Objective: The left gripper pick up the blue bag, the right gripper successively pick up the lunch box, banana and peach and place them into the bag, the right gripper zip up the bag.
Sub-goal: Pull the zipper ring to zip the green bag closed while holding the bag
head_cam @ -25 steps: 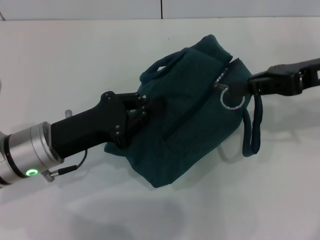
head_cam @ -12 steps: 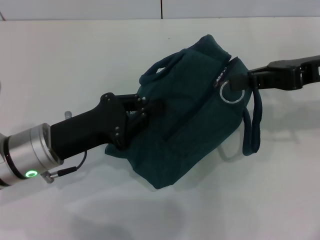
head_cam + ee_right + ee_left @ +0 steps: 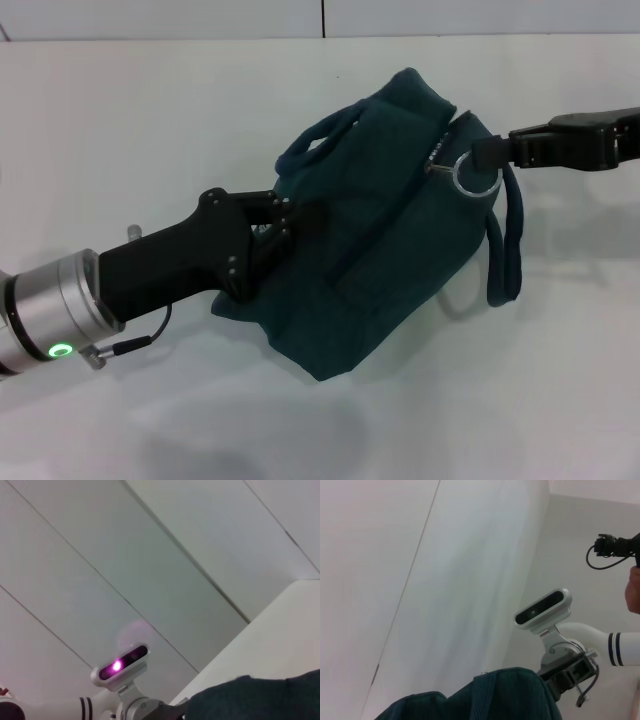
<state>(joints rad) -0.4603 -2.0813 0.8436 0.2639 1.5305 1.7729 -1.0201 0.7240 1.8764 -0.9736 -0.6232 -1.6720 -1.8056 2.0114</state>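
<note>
The blue bag (image 3: 380, 250) is a dark teal fabric tote, held up off the white table (image 3: 150, 120). Its top also shows in the left wrist view (image 3: 485, 700) and the right wrist view (image 3: 260, 700). My left gripper (image 3: 290, 222) is shut on the bag's near side, below one loop handle (image 3: 310, 140). My right gripper (image 3: 490, 155) is shut on the metal ring zipper pull (image 3: 472, 177) at the bag's right end. The other handle (image 3: 507, 250) hangs down at the right. The lunch box, banana and peach are out of view.
The table's far edge meets a pale wall (image 3: 320, 18) at the back. The wrist views show the bag's top, the wall, ceiling and the other arm's wrist camera (image 3: 542, 610).
My right gripper has moved up and to the right with the ring pull, drawing the zipper toward the bag's right end. The bag has shifted slightly; the left arm holds steady.
</note>
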